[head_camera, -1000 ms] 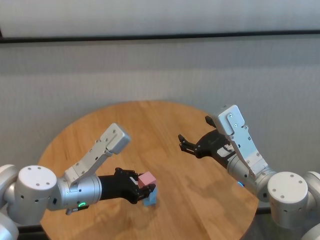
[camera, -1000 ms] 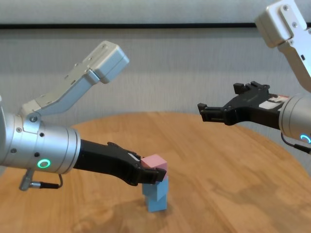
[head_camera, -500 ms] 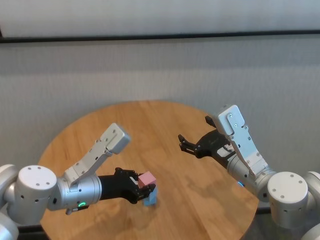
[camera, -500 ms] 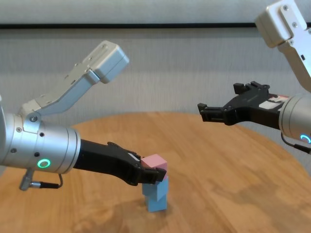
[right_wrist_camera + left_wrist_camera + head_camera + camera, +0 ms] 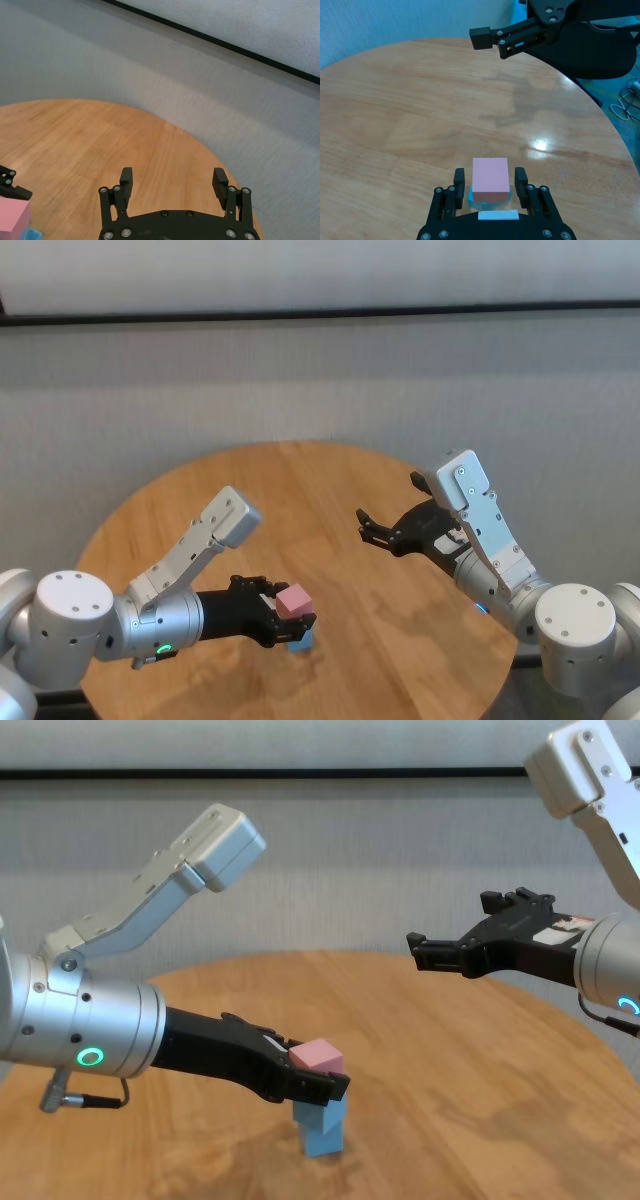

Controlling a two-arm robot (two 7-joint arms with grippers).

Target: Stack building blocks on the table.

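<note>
Left wrist view shows a pale pink cube [image 5: 490,178] capping a light blue stack [image 5: 321,1128] near the front of the wood-grain surface [image 5: 330,500]. Left pincer [image 5: 490,181] flanks the pink cube, fingers slightly spread with slim gaps either side. Right pincer [image 5: 390,508] hangs above the surface, wide apart, empty.

round wood-grain table [image 5: 330,500] fills lower frame, light blue block [image 5: 322,1138] resting on it lower centre
</note>
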